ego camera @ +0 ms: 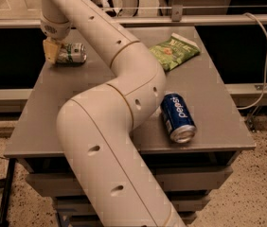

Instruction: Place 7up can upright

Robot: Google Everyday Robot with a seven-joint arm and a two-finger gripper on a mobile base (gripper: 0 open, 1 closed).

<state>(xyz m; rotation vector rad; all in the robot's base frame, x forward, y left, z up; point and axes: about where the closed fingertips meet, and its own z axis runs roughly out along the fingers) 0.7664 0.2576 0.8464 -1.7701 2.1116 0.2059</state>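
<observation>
The 7up can (73, 54) is a silver-white can with green markings. It lies on its side near the far left corner of the grey table (209, 122). My gripper (51, 50) hangs from the wrist at the can's left end and looks to be touching it. The arm reaches across the table from the front to that corner and hides part of the tabletop.
A blue Pepsi can (177, 117) lies on its side at the front right of the table. A green snack bag (173, 52) lies at the back right. A rail (195, 19) runs behind the table, and a cable (264, 56) hangs at the right.
</observation>
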